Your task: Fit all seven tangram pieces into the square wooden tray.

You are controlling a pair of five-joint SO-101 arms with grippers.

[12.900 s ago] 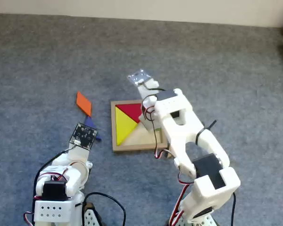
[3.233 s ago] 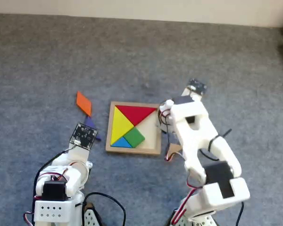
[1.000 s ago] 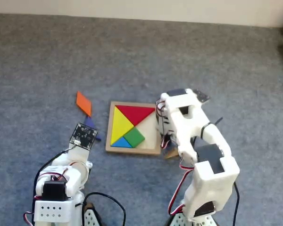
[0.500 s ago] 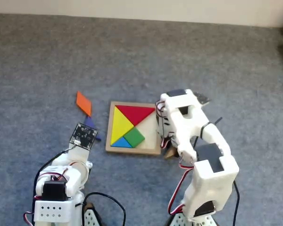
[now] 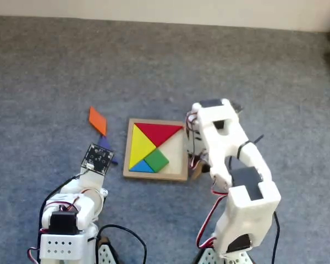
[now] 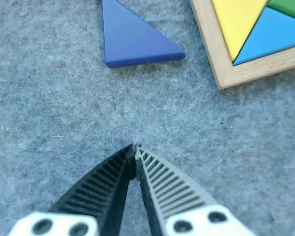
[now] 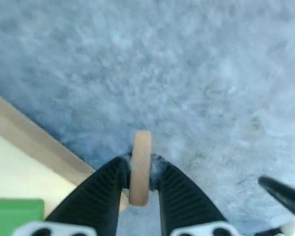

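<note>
The square wooden tray (image 5: 182,157) lies mid-table and holds a red triangle (image 5: 157,132), a yellow triangle (image 5: 139,148), a green square (image 5: 156,160) and a light blue triangle (image 5: 141,167). My right gripper (image 7: 140,162) is shut on a tan wooden piece (image 7: 140,142), held on edge just outside the tray rim (image 7: 34,140); from above the tan piece (image 5: 197,172) sits by the tray's right front corner. My left gripper (image 6: 135,148) is shut and empty on the carpet, short of a dark blue triangle (image 6: 130,37). An orange parallelogram (image 5: 98,120) lies left of the tray.
Grey carpet covers the table all around. The left arm's base (image 5: 63,231) stands at the front left and the right arm (image 5: 242,203) rises at the front right. The tray's right front part is bare wood (image 5: 173,149).
The right arm has swung slightly to the right along the tray's right edge, and the tan piece in its gripper has shifted a little away from the front. The left arm has kept still.
</note>
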